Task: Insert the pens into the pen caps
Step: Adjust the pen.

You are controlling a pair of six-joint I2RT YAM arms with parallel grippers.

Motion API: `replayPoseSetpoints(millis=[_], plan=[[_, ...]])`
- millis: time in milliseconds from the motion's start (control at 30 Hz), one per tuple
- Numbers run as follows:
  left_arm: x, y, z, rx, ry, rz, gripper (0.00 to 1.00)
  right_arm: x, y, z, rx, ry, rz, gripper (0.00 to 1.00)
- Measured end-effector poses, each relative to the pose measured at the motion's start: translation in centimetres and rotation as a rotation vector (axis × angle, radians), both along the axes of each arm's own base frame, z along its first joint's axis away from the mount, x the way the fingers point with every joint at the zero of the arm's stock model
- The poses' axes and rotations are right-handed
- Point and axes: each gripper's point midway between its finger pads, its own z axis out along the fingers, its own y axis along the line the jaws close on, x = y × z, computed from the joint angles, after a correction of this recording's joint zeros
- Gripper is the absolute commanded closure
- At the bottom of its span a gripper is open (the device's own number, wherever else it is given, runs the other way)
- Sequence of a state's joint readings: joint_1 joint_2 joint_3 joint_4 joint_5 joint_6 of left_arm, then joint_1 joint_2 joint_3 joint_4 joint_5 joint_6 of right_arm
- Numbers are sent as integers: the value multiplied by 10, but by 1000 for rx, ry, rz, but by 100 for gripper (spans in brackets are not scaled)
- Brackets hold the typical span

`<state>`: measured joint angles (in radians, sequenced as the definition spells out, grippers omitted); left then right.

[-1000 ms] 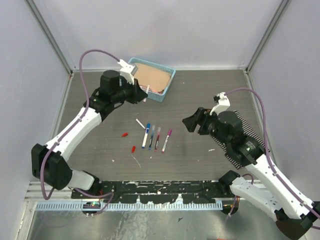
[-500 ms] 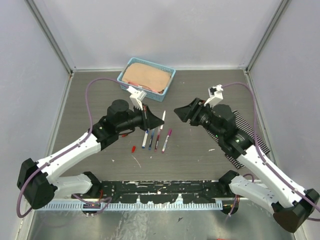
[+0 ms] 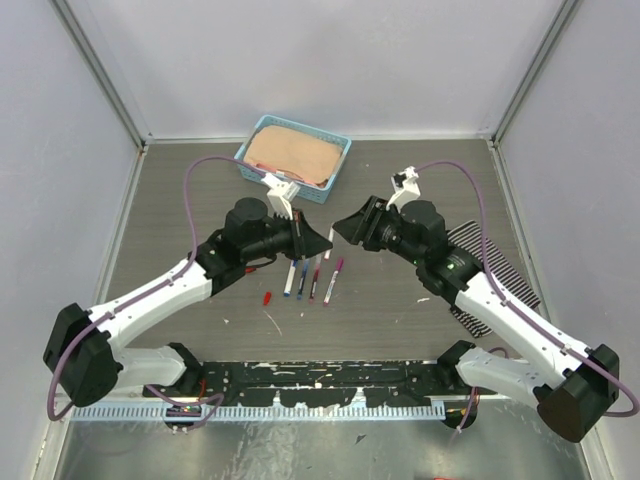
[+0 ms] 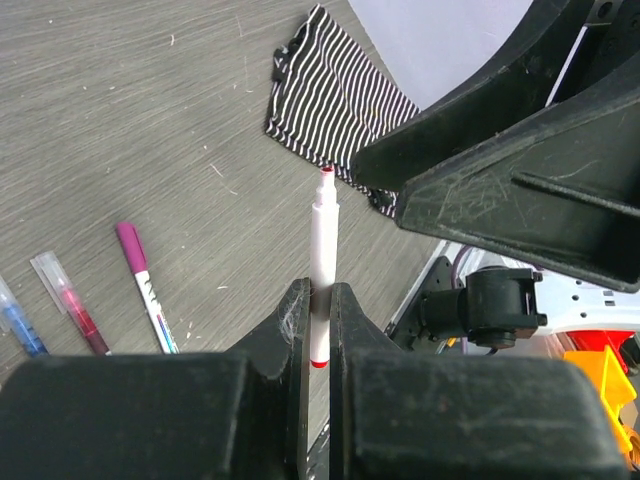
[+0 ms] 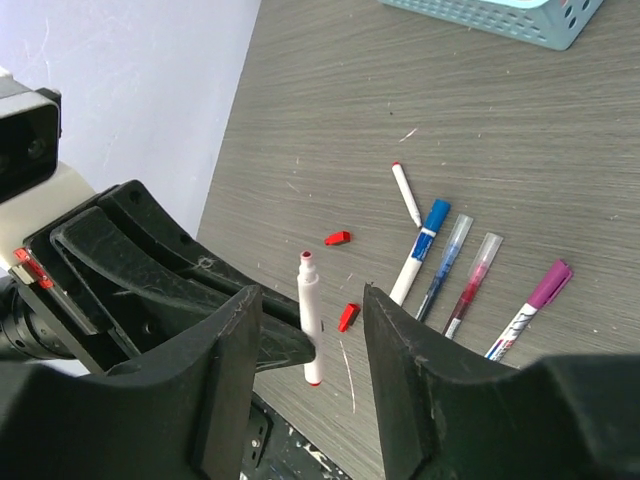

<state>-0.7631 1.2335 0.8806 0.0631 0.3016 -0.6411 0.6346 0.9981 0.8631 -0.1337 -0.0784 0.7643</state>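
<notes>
The left arm's fingers (image 4: 285, 330) are pressed onto a white-barrelled marker pen with a bare red tip (image 4: 322, 240). They pinch it near its tail end, so most of the barrel stands free, held above the grey wood-grain surface (image 4: 120, 150). In the left wrist view the pen's long axis runs straight up the middle of the frame, red tip uppermost. The tip sits just beside the black fingers of the right arm, which fill the upper right.

In the right wrist view the same pen (image 5: 310, 320) stands upright at lower centre, framed in the gap between the right arm's fingers (image 5: 225, 370). Those fingers are spread, with clear space on both sides of the barrel, and they hold nothing. How far the tip has entered the gap in depth cannot be told.

The barrel lies across the line on which the right fingers would close, so the next move likely depends on them meeting squarely on the free length beyond the left pinch.

Two small red plastic caps lie on the surface behind the pen, one (image 5: 338, 238) up and right of its tip, the other (image 5: 348, 317) just right of its barrel.
</notes>
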Motion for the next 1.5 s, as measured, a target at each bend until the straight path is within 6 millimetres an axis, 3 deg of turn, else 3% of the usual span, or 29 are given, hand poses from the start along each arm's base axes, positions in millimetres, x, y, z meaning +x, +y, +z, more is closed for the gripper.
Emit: replayPoseSetpoints(millis=[300, 433, 500, 600, 767, 867, 1033, 1133, 1200, 1367, 1500], plan=[[0, -4, -4, -4, 9, -20, 100, -3, 15, -17, -27, 40, 44, 63], [-1, -5, -2, -10, 5, -27, 100, -5, 22, -26, -43, 58, 61, 83], [-1, -5, -2, -10, 5, -29, 93, -5, 25, -28, -48, 61, 70, 91], [-1, -5, -3, -6, 6, -27, 74, -5, 27, -29, -52, 57, 66, 99], [-2, -5, -4, -1, 0, -34, 62, -6, 30, -27, -50, 47, 66, 99], [-3, -6, -4, 2, -4, -44, 63, -6, 32, -22, -45, 38, 67, 99], [-2, -12, -16, 14, 12, -70, 78, -7, 31, -24, -56, 42, 65, 99], [-4, -14, -16, 11, 11, -84, 92, -6, 31, -26, -63, 46, 60, 99], [-4, -14, -16, 12, 7, -86, 99, -6, 30, -26, -64, 45, 57, 94], [-4, -13, -17, 20, 2, -85, 100, -5, 29, -26, -78, 41, 53, 58], [2, -4, -28, 73, 12, -38, 100, -3, 27, -19, -108, 11, 48, 47]])
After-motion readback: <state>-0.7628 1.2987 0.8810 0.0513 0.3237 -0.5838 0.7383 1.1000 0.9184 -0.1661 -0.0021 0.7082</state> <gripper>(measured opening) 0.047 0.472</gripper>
